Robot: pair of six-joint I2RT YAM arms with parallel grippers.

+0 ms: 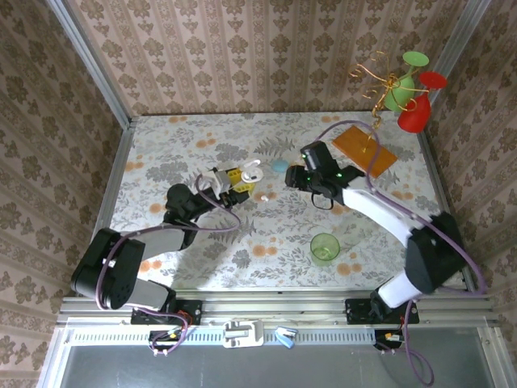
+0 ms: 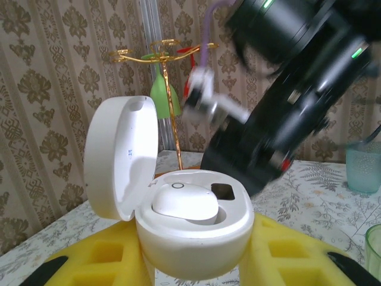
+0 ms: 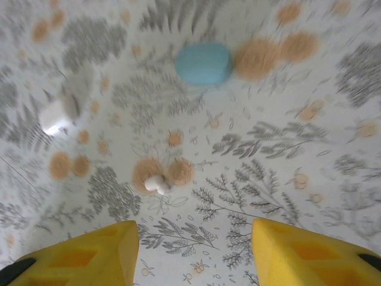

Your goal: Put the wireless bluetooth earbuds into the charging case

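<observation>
My left gripper (image 1: 234, 182) is shut on a white charging case (image 2: 196, 238), its yellow fingers (image 2: 297, 250) pressing both sides. The lid (image 2: 122, 158) stands open to the left. One white earbud (image 2: 184, 205) sits in the case beside an empty square slot (image 2: 222, 191). Another white earbud (image 3: 156, 184) lies on the floral table, ahead and left of my right gripper (image 3: 193, 229), which hovers open with nothing between its fingers. From above, that earbud (image 1: 263, 196) lies between the two grippers, with the right gripper (image 1: 292, 175) just right of the held case (image 1: 250, 171).
A pale blue closed case (image 3: 203, 64) lies on the table beyond the loose earbud. A green cup (image 1: 325, 247) and a clear glass (image 1: 349, 234) stand front right. An orange pad (image 1: 363, 149) with a gold wire stand sits back right. The right arm's black body (image 2: 286, 119) looms behind the held case.
</observation>
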